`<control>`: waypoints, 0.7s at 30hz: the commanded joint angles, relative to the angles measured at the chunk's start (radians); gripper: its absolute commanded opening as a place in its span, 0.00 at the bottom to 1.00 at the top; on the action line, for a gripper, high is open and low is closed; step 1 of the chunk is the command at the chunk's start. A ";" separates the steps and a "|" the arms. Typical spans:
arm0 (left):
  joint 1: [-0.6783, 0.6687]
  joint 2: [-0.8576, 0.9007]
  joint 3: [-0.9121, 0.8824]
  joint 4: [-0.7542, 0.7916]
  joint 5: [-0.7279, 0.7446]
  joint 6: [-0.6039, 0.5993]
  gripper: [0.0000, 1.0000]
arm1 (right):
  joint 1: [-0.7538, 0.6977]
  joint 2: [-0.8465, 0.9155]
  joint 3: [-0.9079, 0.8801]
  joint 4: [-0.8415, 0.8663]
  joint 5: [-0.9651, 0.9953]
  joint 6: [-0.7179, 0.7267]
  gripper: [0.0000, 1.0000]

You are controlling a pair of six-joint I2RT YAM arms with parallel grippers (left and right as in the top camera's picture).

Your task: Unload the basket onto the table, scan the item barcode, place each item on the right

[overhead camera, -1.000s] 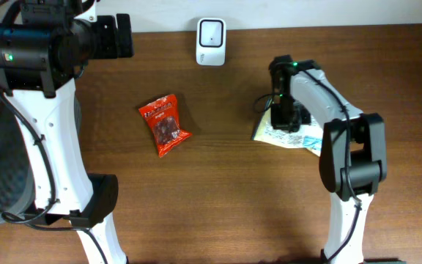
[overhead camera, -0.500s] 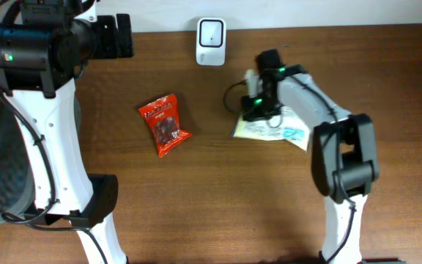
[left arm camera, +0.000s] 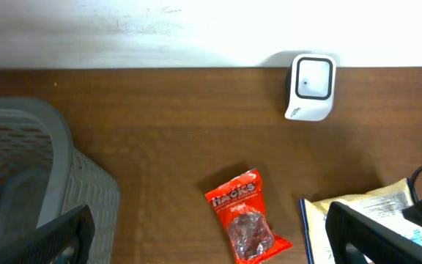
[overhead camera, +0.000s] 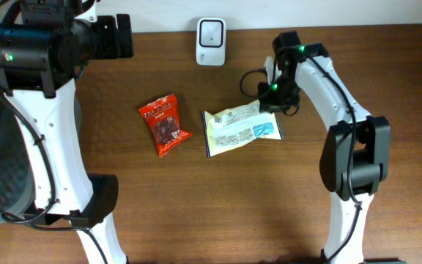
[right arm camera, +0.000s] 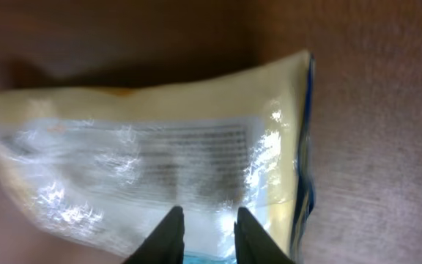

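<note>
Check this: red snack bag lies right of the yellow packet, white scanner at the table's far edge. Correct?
No. The overhead view shows the red snack bag left of the yellow packet; the white scanner is at the far edge of the table.

Open tabletop [overhead camera: 218, 81] between scanner [overhead camera: 211, 31], red snack bag [overhead camera: 165, 125] and yellow packet [overhead camera: 240, 126]

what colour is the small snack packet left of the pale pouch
Red with darker print; the packet shows best in the left wrist view.
</note>
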 commanded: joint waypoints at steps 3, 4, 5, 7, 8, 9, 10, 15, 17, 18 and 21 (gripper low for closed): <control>0.002 -0.010 0.007 -0.001 -0.004 -0.002 0.99 | -0.014 -0.001 -0.156 0.030 0.371 0.214 0.19; 0.002 -0.010 0.007 -0.001 -0.004 -0.002 0.99 | -0.037 -0.003 -0.104 -0.021 0.373 0.214 0.18; 0.002 -0.010 0.007 -0.001 -0.004 -0.002 0.99 | -0.056 -0.004 -0.048 -0.071 0.374 0.214 0.19; 0.002 -0.010 0.007 -0.001 -0.004 -0.002 0.99 | -0.098 -0.005 0.143 -0.240 0.348 0.214 0.19; 0.002 -0.010 0.007 -0.001 -0.004 -0.002 0.99 | -0.102 -0.005 0.234 -0.313 0.272 0.213 0.20; 0.002 -0.010 0.007 -0.001 -0.004 -0.002 0.99 | -0.096 -0.005 0.285 -0.336 0.140 0.200 0.23; 0.002 -0.010 0.007 -0.001 -0.004 -0.002 0.99 | -0.073 -0.005 0.290 -0.310 -0.093 0.089 0.24; 0.002 -0.010 0.007 -0.001 -0.004 -0.002 0.99 | 0.107 0.001 0.124 -0.100 -0.147 0.037 0.14; 0.002 -0.010 0.007 -0.001 -0.004 -0.002 0.99 | 0.141 0.002 0.024 -0.015 -0.030 0.137 0.13; 0.002 -0.010 0.007 -0.001 -0.004 -0.002 0.99 | 0.142 0.002 -0.019 0.007 0.052 0.201 0.13; 0.002 -0.010 0.007 -0.001 -0.004 -0.002 0.99 | 0.108 0.002 -0.112 0.070 0.249 0.225 0.14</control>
